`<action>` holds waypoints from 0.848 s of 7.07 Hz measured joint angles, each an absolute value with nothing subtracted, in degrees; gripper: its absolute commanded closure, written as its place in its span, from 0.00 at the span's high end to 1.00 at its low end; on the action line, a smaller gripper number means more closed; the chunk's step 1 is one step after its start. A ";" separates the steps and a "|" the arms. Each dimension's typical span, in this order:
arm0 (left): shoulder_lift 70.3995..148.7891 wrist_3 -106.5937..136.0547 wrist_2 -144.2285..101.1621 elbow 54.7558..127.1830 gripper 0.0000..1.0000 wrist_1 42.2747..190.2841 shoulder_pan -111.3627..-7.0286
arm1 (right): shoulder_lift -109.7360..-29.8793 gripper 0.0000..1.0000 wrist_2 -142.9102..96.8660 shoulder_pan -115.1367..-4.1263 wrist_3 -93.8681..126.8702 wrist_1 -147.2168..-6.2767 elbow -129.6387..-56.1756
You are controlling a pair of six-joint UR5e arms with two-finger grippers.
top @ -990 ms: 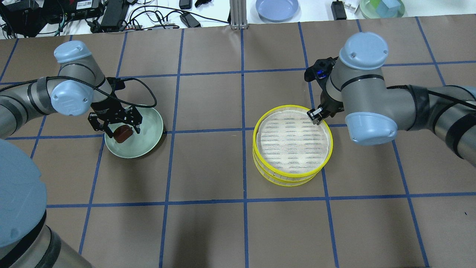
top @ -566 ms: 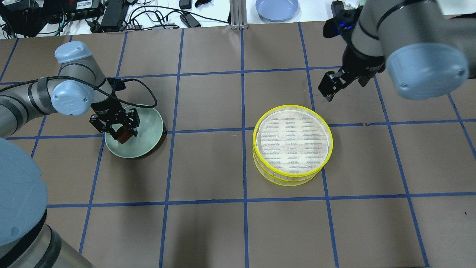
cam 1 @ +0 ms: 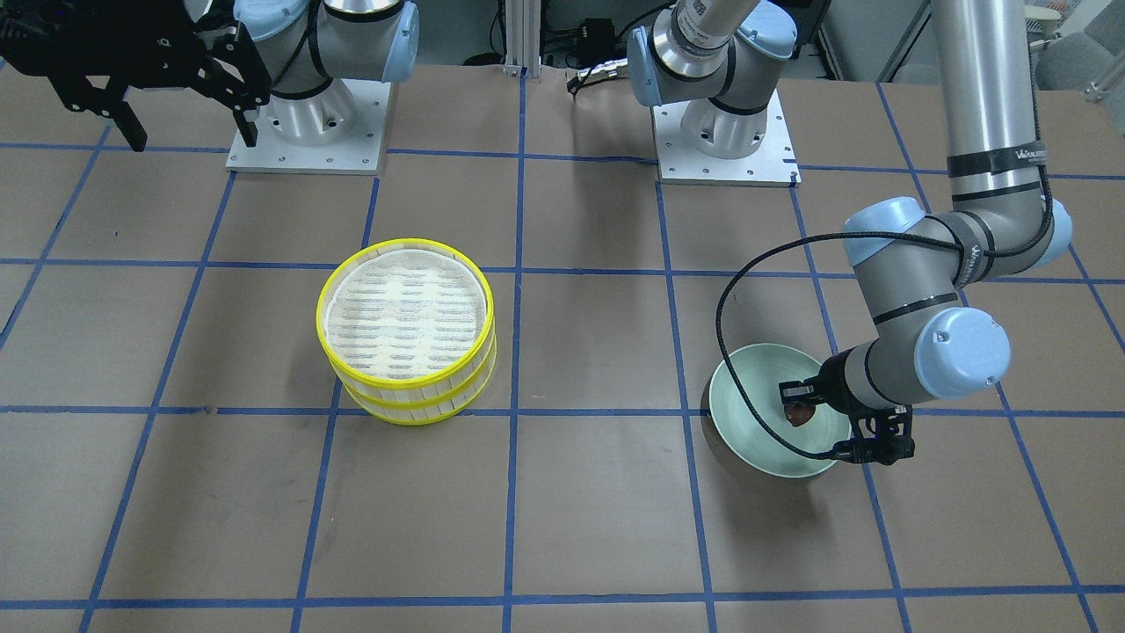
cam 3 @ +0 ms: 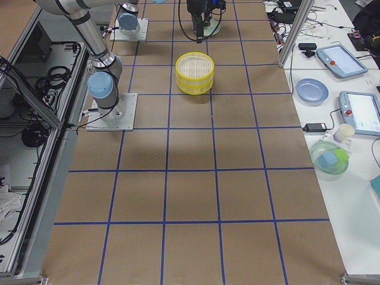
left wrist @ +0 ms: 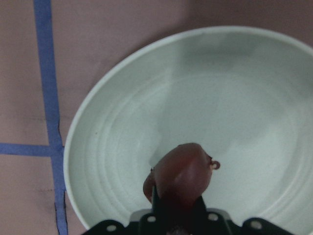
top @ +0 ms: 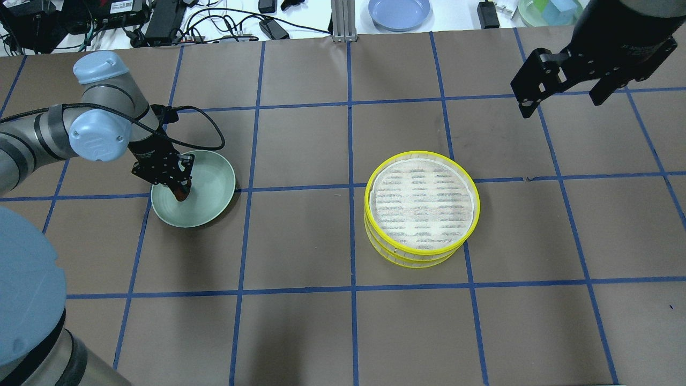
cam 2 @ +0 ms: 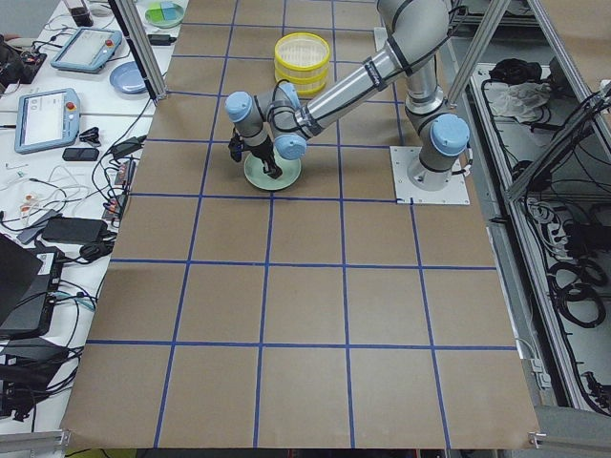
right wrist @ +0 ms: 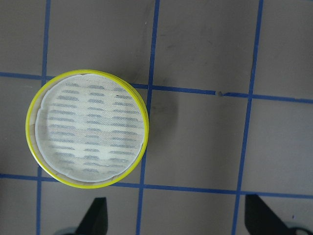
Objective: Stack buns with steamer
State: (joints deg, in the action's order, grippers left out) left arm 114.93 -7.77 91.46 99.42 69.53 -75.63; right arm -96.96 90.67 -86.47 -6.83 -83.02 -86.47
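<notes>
One dark reddish-brown bun [left wrist: 182,169] is in sight, pinched between the left fingers [left wrist: 171,210], which are drawn narrow around it. It sits over the bowl of the one pale green plate [top: 214,212], toward the side nearest that arm; whether its underside touches the plate cannot be told. The plate rests on the brown desk [top: 300,241], straddling a blue tape line on the robot's left half. Well apart from it, on the right half, are two yellow-rimmed steamer baskets [top: 422,201], one stacked on the other and nearly in line, the lower one showing slightly on the robot's side. The top basket's pale slatted floor is in full view; the inside of the lower basket is hidden. The right fingers [right wrist: 99,215] are spread wide with only desk between them, held high and off to the far right of the stack, touching none of it. Beyond the far edge of the desk lies one blue plate [top: 399,12].
</notes>
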 measured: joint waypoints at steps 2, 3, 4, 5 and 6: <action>112.38 -4.38 90.03 95.58 0.00 71.70 -79.85 | -97.56 0.99 90.36 -88.08 1.63 -81.79 -86.40; 111.05 -0.28 87.45 93.40 0.00 73.71 -83.04 | -97.56 0.99 90.49 -88.81 3.00 -81.67 -86.44; 109.78 4.97 83.86 92.19 0.00 74.62 -86.78 | -97.56 1.00 90.52 -89.15 3.22 -81.56 -86.49; 108.48 11.13 80.18 91.59 0.00 74.73 -91.04 | -97.56 1.00 90.44 -89.28 2.98 -81.43 -86.53; 107.37 17.59 75.72 91.31 0.00 74.12 -94.81 | -97.59 1.00 90.29 -89.29 2.76 -81.35 -86.58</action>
